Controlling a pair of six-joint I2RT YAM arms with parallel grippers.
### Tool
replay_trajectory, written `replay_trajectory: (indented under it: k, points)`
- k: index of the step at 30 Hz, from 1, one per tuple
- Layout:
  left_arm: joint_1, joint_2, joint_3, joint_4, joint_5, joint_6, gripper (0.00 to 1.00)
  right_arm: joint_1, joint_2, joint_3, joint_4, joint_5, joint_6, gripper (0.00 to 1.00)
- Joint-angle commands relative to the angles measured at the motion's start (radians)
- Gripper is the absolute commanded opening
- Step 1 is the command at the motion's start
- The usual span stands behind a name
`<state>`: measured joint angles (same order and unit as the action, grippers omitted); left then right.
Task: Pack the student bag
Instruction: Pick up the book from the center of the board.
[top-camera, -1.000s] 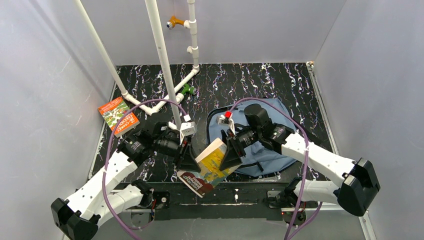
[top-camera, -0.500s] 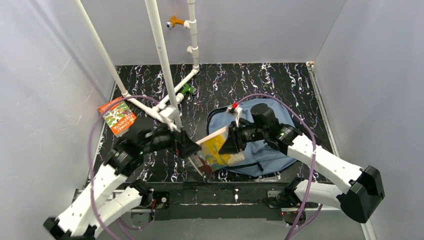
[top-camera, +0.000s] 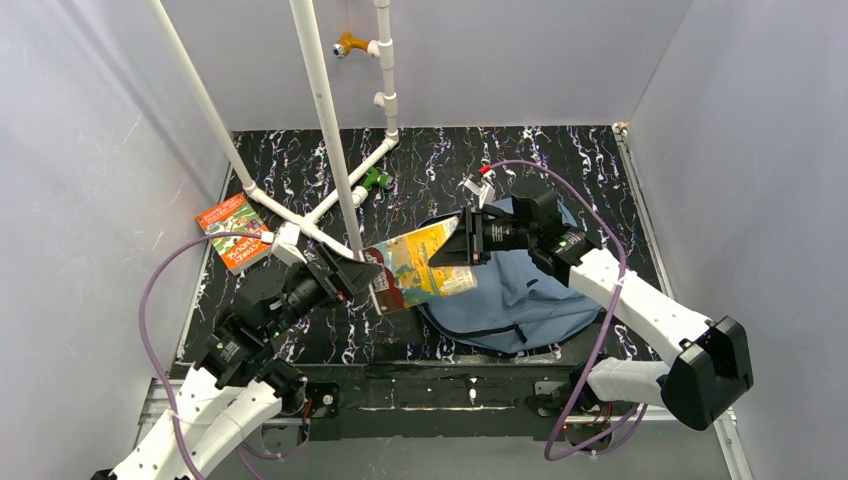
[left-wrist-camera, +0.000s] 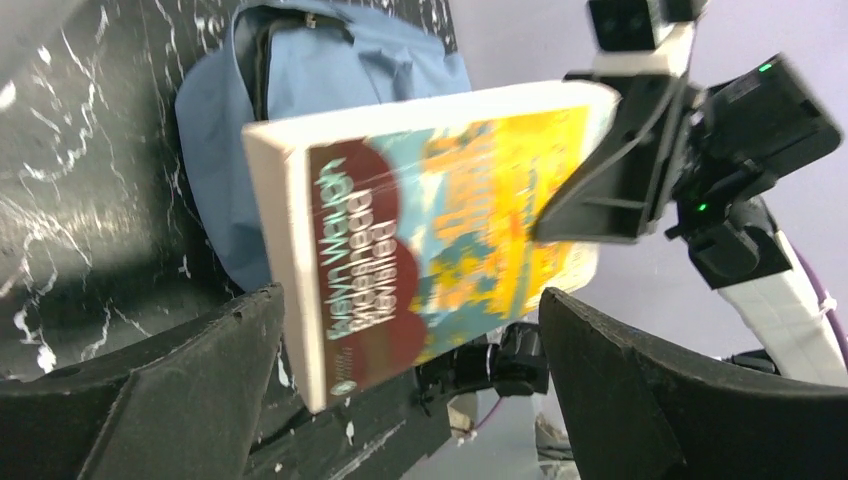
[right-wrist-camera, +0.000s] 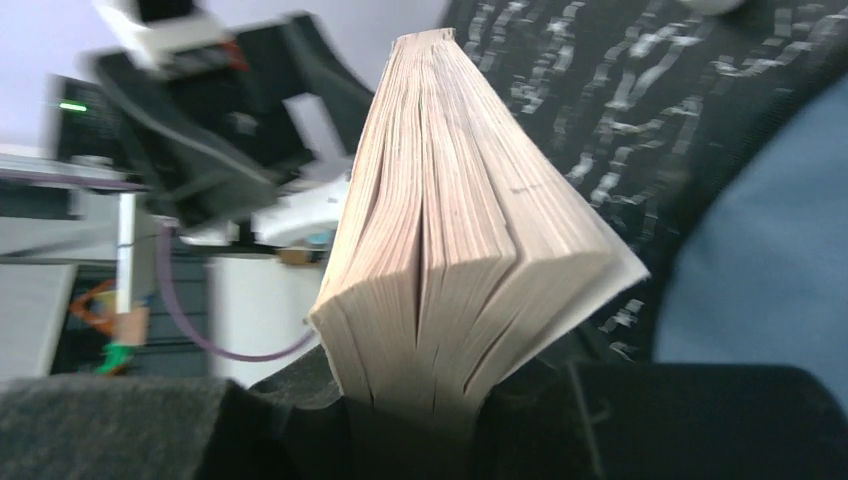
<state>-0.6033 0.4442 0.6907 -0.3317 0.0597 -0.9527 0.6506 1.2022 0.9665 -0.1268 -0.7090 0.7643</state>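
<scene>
An orange-and-green book (top-camera: 235, 232) lies at the counter's (top-camera: 560, 160) left edge, beside slanting white pipes (top-camera: 325, 130). The left gripper (top-camera: 352, 275) stands wide open around one end of a yellow book (top-camera: 415, 268). The right gripper (top-camera: 455, 258) clamps that book over the left edge of the blue backpack (top-camera: 520, 295), which lies flat on the counter.

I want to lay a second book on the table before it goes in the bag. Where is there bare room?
Bare tabletop lies along the far edge, between the white pipes and the right rim, beyond the student bag. Crowded: the near middle, where the right gripper holds the paperback by the open left gripper.
</scene>
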Motion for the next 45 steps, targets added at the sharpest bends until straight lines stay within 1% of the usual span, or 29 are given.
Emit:
replay_trajectory:
  k: [1, 4, 7, 9, 10, 11, 12, 14, 16, 18, 20, 21, 22, 23, 25, 26, 27, 29, 31, 34, 36, 37, 38, 40, 41, 42, 43, 45]
  points:
    - [0.003, -0.04, -0.091, 0.126, 0.092, -0.087, 0.98, -0.005, 0.002, 0.01, 0.452, -0.199, 0.33, 0.01]
    - [0.003, -0.068, -0.113, 0.135, 0.091, -0.111, 0.98, -0.006, 0.027, 0.055, 0.477, -0.229, 0.354, 0.01]
    - [0.003, -0.075, -0.11, 0.139, 0.099, -0.113, 0.98, -0.006, 0.043, 0.068, 0.551, -0.239, 0.404, 0.01]
    - [0.003, -0.076, -0.123, 0.199, 0.142, -0.112, 0.97, -0.007, 0.057, 0.056, 0.618, -0.239, 0.449, 0.01]
    - [0.003, -0.079, -0.139, 0.258, 0.176, -0.114, 0.94, -0.007, 0.064, 0.048, 0.642, -0.24, 0.467, 0.01]
    - [0.002, -0.08, -0.158, 0.352, 0.224, -0.129, 0.9, -0.006, 0.07, 0.038, 0.665, -0.243, 0.484, 0.01]
    - [0.003, -0.08, -0.18, 0.427, 0.284, -0.163, 0.82, -0.006, 0.075, 0.025, 0.699, -0.247, 0.503, 0.01]
    - [0.003, -0.073, -0.214, 0.551, 0.333, -0.234, 0.66, -0.006, 0.081, 0.001, 0.769, -0.257, 0.549, 0.01]
    - [0.003, -0.064, -0.239, 0.653, 0.361, -0.284, 0.57, -0.006, 0.089, -0.012, 0.82, -0.269, 0.577, 0.01]
    - [0.004, -0.064, -0.251, 0.705, 0.363, -0.321, 0.48, -0.006, 0.103, -0.01, 0.841, -0.284, 0.591, 0.01]
    - [0.003, -0.073, -0.247, 0.721, 0.351, -0.321, 0.43, -0.006, 0.115, 0.001, 0.85, -0.296, 0.595, 0.01]
    - [0.003, -0.078, -0.242, 0.722, 0.343, -0.315, 0.44, -0.006, 0.12, 0.005, 0.857, -0.302, 0.6, 0.01]
    - [0.003, -0.088, -0.235, 0.723, 0.335, -0.308, 0.48, -0.008, 0.124, 0.01, 0.862, -0.308, 0.602, 0.01]
    - [0.003, -0.094, -0.228, 0.721, 0.33, -0.301, 0.55, -0.008, 0.125, 0.014, 0.863, -0.313, 0.603, 0.01]
    - [0.003, -0.106, -0.219, 0.717, 0.321, -0.295, 0.74, -0.008, 0.119, 0.011, 0.868, -0.318, 0.599, 0.01]
    - [0.003, -0.109, -0.219, 0.712, 0.317, -0.295, 0.77, -0.008, 0.113, 0.009, 0.868, -0.321, 0.594, 0.01]
    - [0.003, -0.111, -0.222, 0.709, 0.314, -0.302, 0.77, -0.009, 0.108, 0.005, 0.866, -0.323, 0.591, 0.01]
    - [0.003, -0.105, -0.232, 0.702, 0.31, -0.32, 0.71, -0.009, 0.096, 0.002, 0.843, -0.325, 0.575, 0.01]
    - [0.003, -0.089, -0.239, 0.7, 0.317, -0.328, 0.6, -0.008, 0.083, 0.004, 0.803, -0.328, 0.545, 0.01]
    - [0.003, -0.039, -0.223, 0.694, 0.357, -0.293, 0.34, -0.008, 0.075, 0.024, 0.726, -0.334, 0.481, 0.01]
    - [0.004, -0.003, -0.201, 0.69, 0.39, -0.256, 0.08, -0.009, 0.064, 0.04, 0.66, -0.325, 0.407, 0.01]
    - [0.005, 0.008, -0.19, 0.677, 0.397, -0.232, 0.0, -0.009, 0.059, 0.058, 0.57, -0.312, 0.327, 0.06]
    - [0.006, 0.01, -0.176, 0.66, 0.393, -0.197, 0.0, -0.008, 0.055, 0.089, 0.413, -0.285, 0.212, 0.22]
    - [0.007, -0.003, -0.148, 0.59, 0.364, -0.129, 0.0, -0.009, 0.056, 0.169, 0.052, -0.139, -0.034, 0.54]
    - [0.007, -0.019, -0.119, 0.505, 0.331, -0.072, 0.0, -0.008, 0.058, 0.198, -0.081, -0.05, -0.121, 0.66]
    - [0.007, -0.036, -0.079, 0.386, 0.268, -0.01, 0.0, -0.009, 0.059, 0.217, -0.189, 0.051, -0.181, 0.75]
    - [0.007, -0.055, -0.021, 0.239, 0.2, 0.067, 0.0, -0.009, 0.057, 0.23, -0.271, 0.152, -0.228, 0.82]
    - [0.007, -0.075, 0.088, -0.018, 0.049, 0.194, 0.0, -0.009, 0.044, 0.225, -0.357, 0.312, -0.279, 0.94]
